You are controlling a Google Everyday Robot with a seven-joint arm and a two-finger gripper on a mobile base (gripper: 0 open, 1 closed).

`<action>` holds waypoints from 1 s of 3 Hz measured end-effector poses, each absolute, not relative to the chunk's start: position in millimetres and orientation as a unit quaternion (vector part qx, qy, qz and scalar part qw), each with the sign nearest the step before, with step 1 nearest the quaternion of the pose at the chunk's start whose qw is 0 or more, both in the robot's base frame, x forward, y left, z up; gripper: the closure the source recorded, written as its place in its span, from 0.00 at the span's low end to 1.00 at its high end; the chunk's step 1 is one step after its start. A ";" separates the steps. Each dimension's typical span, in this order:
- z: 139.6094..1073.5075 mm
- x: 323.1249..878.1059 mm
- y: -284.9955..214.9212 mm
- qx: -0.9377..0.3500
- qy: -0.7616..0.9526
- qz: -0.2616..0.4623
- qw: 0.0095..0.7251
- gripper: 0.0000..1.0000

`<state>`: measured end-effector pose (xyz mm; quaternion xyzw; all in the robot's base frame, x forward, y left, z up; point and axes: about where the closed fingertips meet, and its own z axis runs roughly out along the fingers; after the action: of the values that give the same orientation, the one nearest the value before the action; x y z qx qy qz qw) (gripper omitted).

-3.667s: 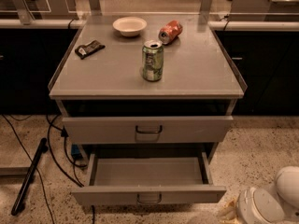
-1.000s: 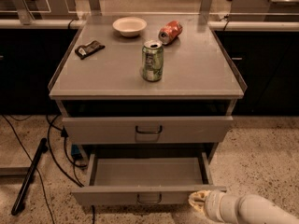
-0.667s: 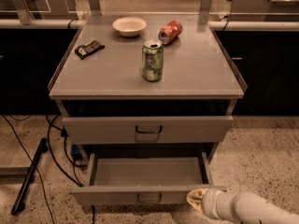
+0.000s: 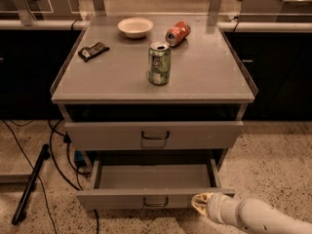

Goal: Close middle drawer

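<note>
Grey metal makes up the whole cabinet, and its middle drawer [image 4: 122,199] stands pulled well out towards the camera, at 6 o'clock below the taller-fronted upper drawer [image 4: 204,134], which sits pushed in. The open tray shows a bare bottom, so nothing inside looks likely to block a push. The gripper [image 4: 200,202] is low in the picture at about 5 o'clock, at the end of a pale arm [image 4: 258,217] that reaches in from the lower right corner. Its yellowish tip sits against, or just beside, the right part of the drawer's front panel. That placement fits a straight shove towards 12 o'clock, not a pull on the handle. The gripper is pressed together. From the gripper, the small loop handle [image 4: 156,203] lies near at 9 o'clock, and the drawer's right corner is just beside it at 3 o'clock. Pushing off-centre like this could, in my judgement, skew the drawer on its runners. On the cabinet top [image 4: 204,77] a green can [image 4: 159,63] stands upright, with a red can [image 4: 177,33] on its side at 1 o'clock from it.
</note>
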<state>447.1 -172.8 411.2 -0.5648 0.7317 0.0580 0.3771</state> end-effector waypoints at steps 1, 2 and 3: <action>407.0 463.4 -167.2 -0.557 0.729 0.062 0.393 1.00; 403.6 481.3 -162.8 -0.548 0.726 0.066 0.410 1.00; 402.5 500.2 -158.0 -0.541 0.722 0.065 0.427 1.00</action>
<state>500.2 -158.0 402.5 -0.5408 0.7216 0.0648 0.4274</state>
